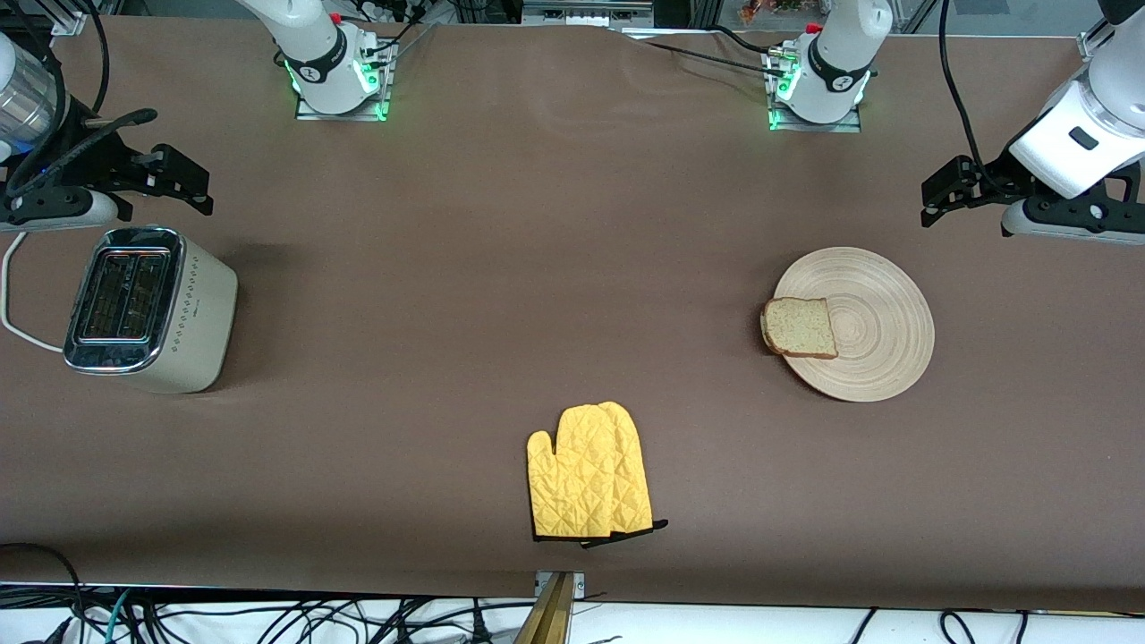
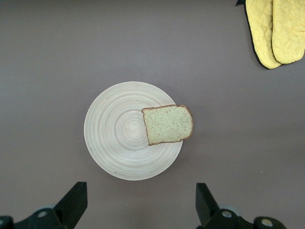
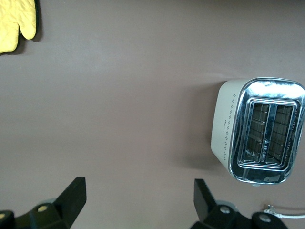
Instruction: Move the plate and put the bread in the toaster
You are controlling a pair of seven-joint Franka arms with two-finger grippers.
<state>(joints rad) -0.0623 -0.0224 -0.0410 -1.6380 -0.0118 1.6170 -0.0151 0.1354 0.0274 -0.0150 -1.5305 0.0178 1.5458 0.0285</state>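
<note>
Brown surface [image 1: 555, 268]: plate [image 1: 881, 335] toward left arm's end, bread [image 1: 799, 327] flat on its rim, overhanging the edge; toaster [image 1: 148, 309] upright at right arm's end, slots empty; yellow mitts [image 1: 588, 472] nearest the front camera. Left gripper [image 2: 139, 202] released, above the surface near the plate. Right gripper [image 3: 138, 200] released, up beside the toaster.

Toaster [image 1: 152, 309] cord [image 1: 13, 304] cut off at edge

Bread [image 1: 799, 327] on plate [image 1: 872, 326], overhanging its rim.
</note>
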